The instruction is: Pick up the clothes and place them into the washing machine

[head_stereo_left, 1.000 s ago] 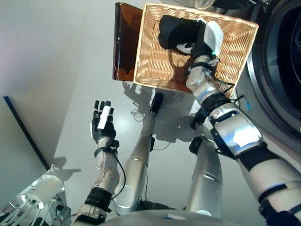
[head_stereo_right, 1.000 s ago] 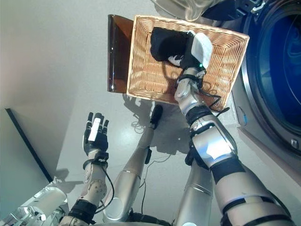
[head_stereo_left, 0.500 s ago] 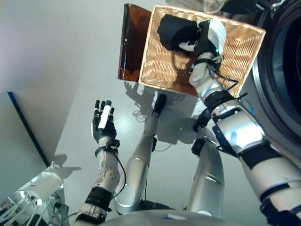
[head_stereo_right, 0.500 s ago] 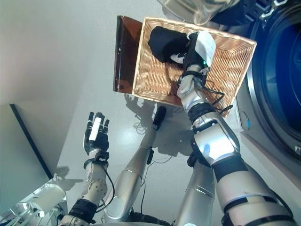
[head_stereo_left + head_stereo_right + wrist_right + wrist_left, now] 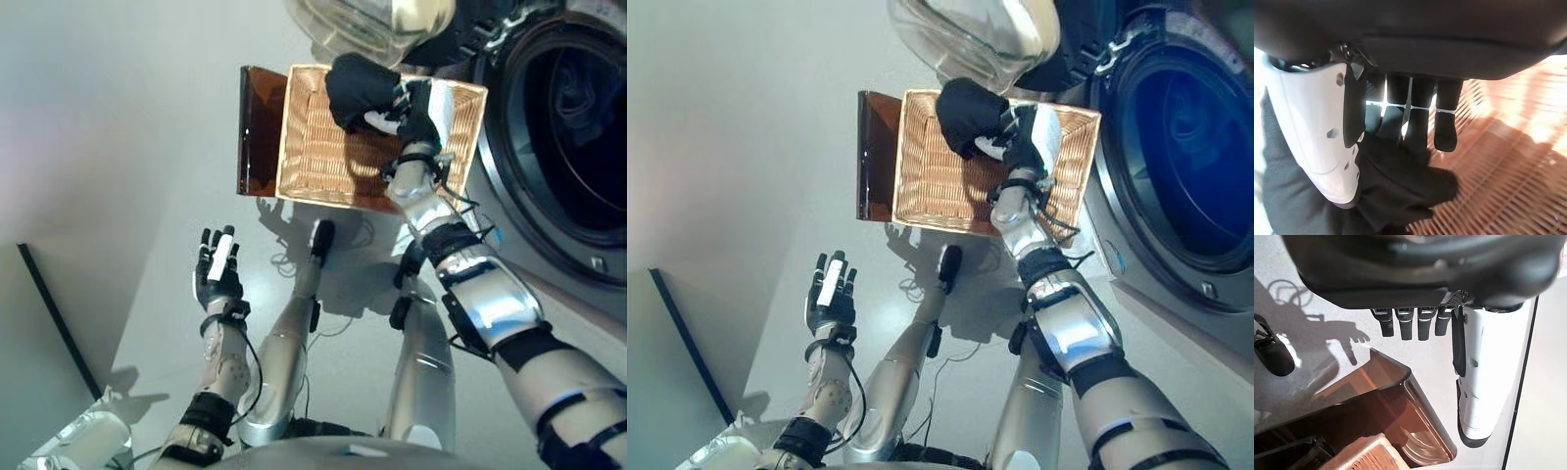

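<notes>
A black garment (image 5: 359,90) is gripped by the right hand (image 5: 419,110) at the far edge of the wicker basket (image 5: 313,147). In the right wrist view the fingers (image 5: 1420,120) are seen curled into the dark cloth, with the white-covered thumb pressed against its side; the woven basket floor is shown beyond them. The garment is bunched at the far rim of the basket, and part of it appears raised above the weave.

The basket is set on a brown translucent stand that shows past its left edge. The open washing machine drum (image 5: 563,127) is located just beside the right edge of the basket. A clear door (image 5: 975,34) is seen overhanging the far rim of the basket. Dark fabric is visible inside the drum in the left eye view; in the right eye view the drum interior is seen only as blue.

The left hand (image 5: 217,269) is held over bare floor, well apart from the basket, with fingers straight and spread and nothing held. Its wrist view shows the corner of the brown stand, which the right wrist view does not show.

No legible writing is visible.
</notes>
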You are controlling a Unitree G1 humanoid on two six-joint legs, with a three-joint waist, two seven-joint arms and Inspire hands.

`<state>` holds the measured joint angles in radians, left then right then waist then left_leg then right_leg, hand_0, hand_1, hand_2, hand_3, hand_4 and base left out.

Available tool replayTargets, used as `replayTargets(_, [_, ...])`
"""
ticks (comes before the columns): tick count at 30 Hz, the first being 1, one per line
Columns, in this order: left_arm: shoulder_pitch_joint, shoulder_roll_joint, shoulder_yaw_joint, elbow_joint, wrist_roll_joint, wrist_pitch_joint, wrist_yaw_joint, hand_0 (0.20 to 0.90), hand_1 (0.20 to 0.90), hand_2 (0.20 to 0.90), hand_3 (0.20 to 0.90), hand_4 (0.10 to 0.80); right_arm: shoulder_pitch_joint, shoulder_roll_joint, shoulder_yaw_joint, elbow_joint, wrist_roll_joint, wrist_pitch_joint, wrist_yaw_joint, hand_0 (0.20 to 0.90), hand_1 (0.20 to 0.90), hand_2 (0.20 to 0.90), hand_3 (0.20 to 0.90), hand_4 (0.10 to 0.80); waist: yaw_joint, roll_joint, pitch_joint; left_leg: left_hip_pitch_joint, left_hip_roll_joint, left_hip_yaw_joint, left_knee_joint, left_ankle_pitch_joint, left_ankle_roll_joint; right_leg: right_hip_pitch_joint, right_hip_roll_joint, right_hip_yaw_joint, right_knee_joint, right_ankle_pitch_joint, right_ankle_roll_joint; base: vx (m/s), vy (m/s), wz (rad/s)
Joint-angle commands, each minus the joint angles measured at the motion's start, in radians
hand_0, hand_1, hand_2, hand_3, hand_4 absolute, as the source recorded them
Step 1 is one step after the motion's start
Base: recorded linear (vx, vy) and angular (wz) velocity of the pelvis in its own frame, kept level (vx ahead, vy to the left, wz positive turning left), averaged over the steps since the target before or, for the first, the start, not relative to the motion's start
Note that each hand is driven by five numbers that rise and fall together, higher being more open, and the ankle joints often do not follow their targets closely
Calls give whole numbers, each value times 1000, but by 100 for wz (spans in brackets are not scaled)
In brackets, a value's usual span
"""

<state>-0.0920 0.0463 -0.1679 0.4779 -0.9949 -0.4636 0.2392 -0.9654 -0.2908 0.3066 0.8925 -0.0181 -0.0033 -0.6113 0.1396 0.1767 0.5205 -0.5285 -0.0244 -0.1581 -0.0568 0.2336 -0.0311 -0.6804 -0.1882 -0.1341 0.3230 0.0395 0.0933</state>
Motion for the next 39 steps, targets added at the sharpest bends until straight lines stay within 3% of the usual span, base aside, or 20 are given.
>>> replayTargets(1, [8, 48, 28, -23, 6, -56, -8, 900, 900, 900, 900, 800, -62, 4, -35, -148, 35, -143, -36, 200, 200, 200, 200, 300, -11, 23, -1, 20, -10, 77, -13, -38, -51, 106, -34, 91, -162, 23, 50, 11, -34, -27])
replayTargets(12, [35, 31, 11, -28, -24, -25, -13, 900, 900, 900, 900, 800, 73, 92, -207, -218, 389, -297, -36, 200, 200, 200, 200, 300, -64, 24, -1, 90, 7, 145, -22, -65, -52, 147, -9, 134, -214, 48, 60, 20, -18, -26])
replayTargets(14, [48, 23, 11, -29, -39, -23, -21, 900, 900, 900, 900, 800, 102, 107, -244, -214, 491, -335, -25, 200, 200, 200, 200, 300, -76, 36, -7, 101, 7, 157, -24, -70, -54, 150, -8, 141, -220, 50, 60, 35, -11, -19])
replayTargets(20, [63, 15, 8, -21, -45, -15, -36, 900, 900, 900, 900, 800, 115, 94, -305, -183, 577, -384, -34, 200, 200, 200, 200, 300, -83, 59, -24, 113, 7, 170, -29, -76, -56, 159, -5, 150, -234, 51, 61, 43, -21, -16])
replayTargets(39, [51, 3, -68, -7, -86, -4, -60, 900, 900, 900, 900, 800, -153, -46, -400, 119, 937, -466, 36, 200, 200, 200, 200, 300, -82, 93, -29, 97, 2, 186, -31, -87, -58, 120, 3, 175, -228, 49, 53, 16, -7, -4])
